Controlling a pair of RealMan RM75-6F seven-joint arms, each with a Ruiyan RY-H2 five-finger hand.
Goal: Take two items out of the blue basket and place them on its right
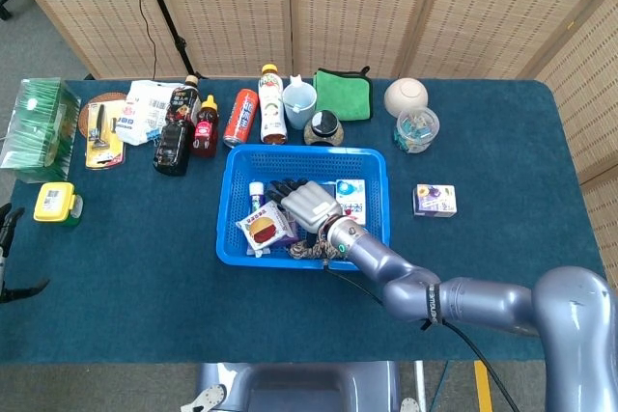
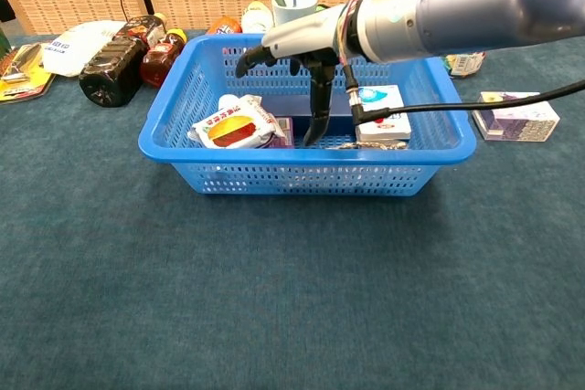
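Observation:
The blue basket (image 1: 230, 202) (image 2: 306, 154) sits mid-table. Inside it lie a snack packet (image 1: 263, 229) (image 2: 233, 127), a white carton (image 1: 351, 198) (image 2: 379, 114), a dark blue box (image 2: 279, 107) and a rope coil (image 1: 311, 250). My right hand (image 1: 304, 202) (image 2: 306, 66) hovers over the basket's middle with its fingers spread and pointing mostly left. One fingertip reaches close to the dark blue box, and the hand holds nothing. A small purple box (image 1: 434, 200) (image 2: 515, 116) lies on the cloth to the basket's right. Dark fingers of my left hand (image 1: 12, 258) show at the far left edge, apart and empty.
Behind the basket stand bottles (image 1: 188, 127), a red can (image 1: 241, 116), a cup (image 1: 299, 103), a green cloth (image 1: 343, 94), a jar (image 1: 417, 128) and a ball (image 1: 406, 96). A yellow box (image 1: 55, 203) and a green pack (image 1: 39, 127) lie far left.

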